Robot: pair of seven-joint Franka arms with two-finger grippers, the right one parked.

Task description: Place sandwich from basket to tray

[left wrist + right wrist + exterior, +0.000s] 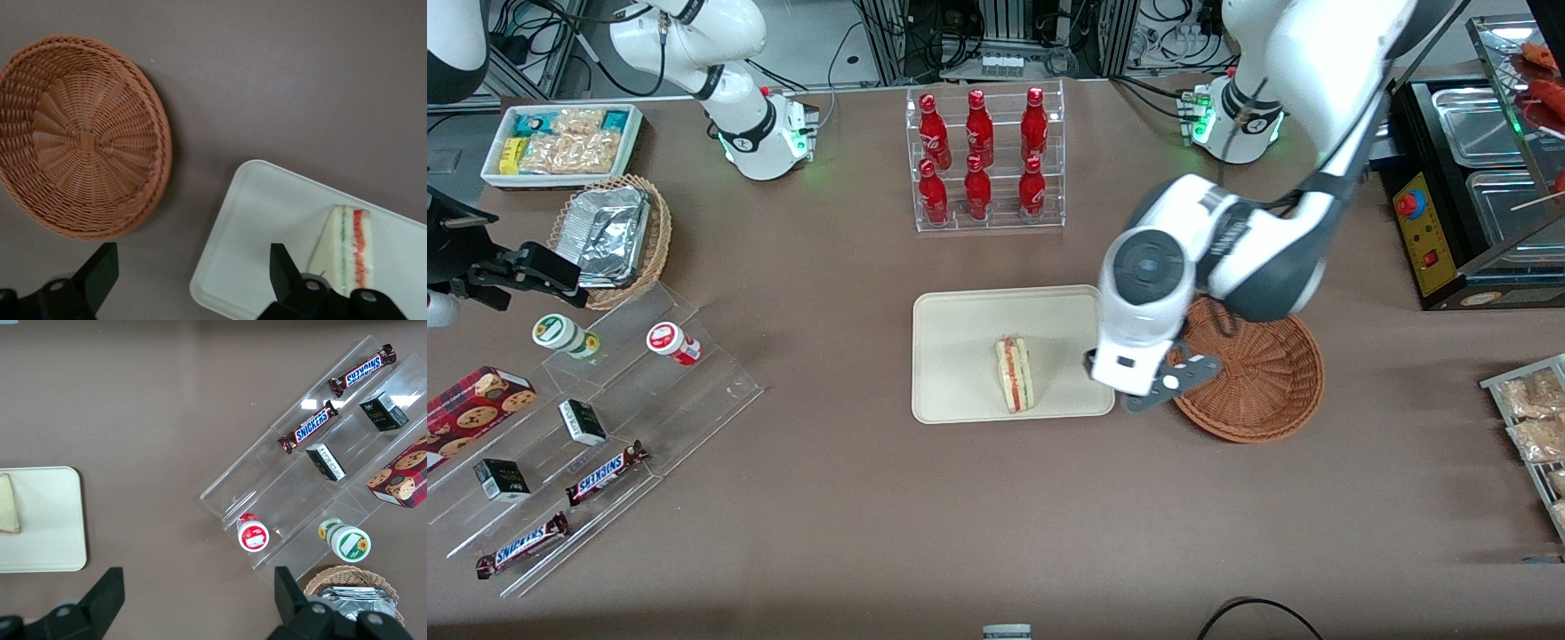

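Observation:
The sandwich [1015,374], a cream wedge with red and green filling, lies on the cream tray [960,338], resting on its side. The reddish-brown wicker basket [1263,382] stands beside the tray, toward the working arm's end, with nothing in it. My left gripper [192,257] hangs open above the strip of table between tray and basket, its black fingers [103,267] wide apart and holding nothing. In the left wrist view the basket [80,140], the tray's corner [267,220] and the sandwich [347,250] all show below it. In the front view the arm's wrist [1138,356] covers the gripper.
A clear rack of red bottles [985,160] stands farther from the front camera than the tray. Toward the parked arm's end are a stepped acrylic shelf of snacks [587,418], a pale foil-filled basket [609,236] and a white snack box [560,142]. A black appliance [1476,196] sits at the working arm's end.

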